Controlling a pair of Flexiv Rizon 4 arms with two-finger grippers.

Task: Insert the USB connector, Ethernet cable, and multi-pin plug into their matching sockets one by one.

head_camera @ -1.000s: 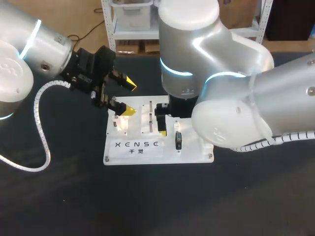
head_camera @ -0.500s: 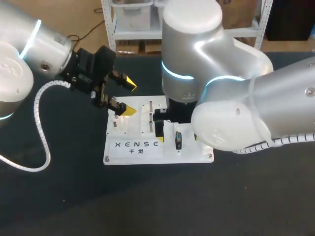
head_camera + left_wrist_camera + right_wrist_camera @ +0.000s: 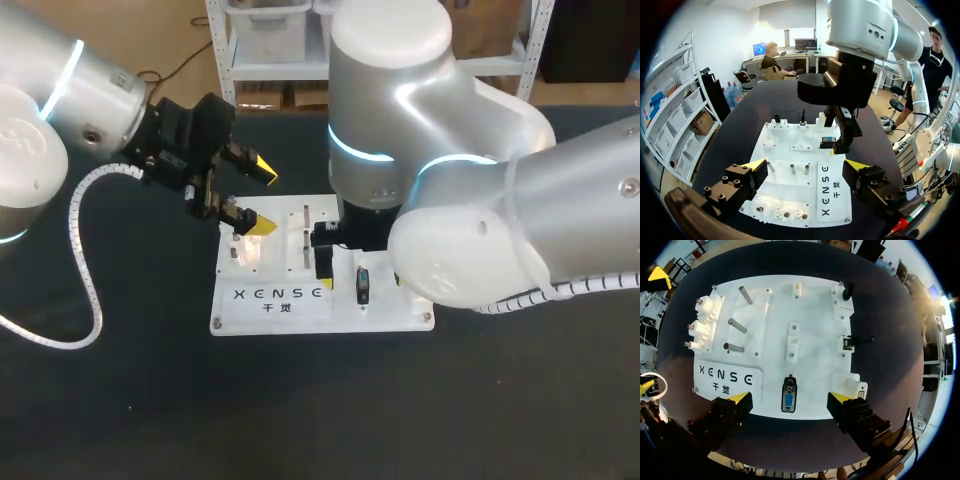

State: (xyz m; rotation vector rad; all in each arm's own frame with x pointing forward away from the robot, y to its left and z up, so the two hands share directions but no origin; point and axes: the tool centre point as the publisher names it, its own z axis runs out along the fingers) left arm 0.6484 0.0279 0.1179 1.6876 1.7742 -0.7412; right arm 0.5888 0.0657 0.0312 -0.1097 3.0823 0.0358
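- Our right gripper (image 3: 790,398) hangs over the board (image 3: 815,315), fingers spread and empty, with the multi-pin plug (image 3: 789,401) lying on the board between them
- Our left gripper (image 3: 807,165) is open too, over the board
- We judge the plug step is in hand: next comes a straight descent and a square grip

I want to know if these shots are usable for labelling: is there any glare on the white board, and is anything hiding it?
Head view: the white board glows washed-out toward its left side, and the right arm covers its rear right part. Right wrist view: board evenly lit, blue multi-pin connector plain to see. Left wrist view: no glare on the board.
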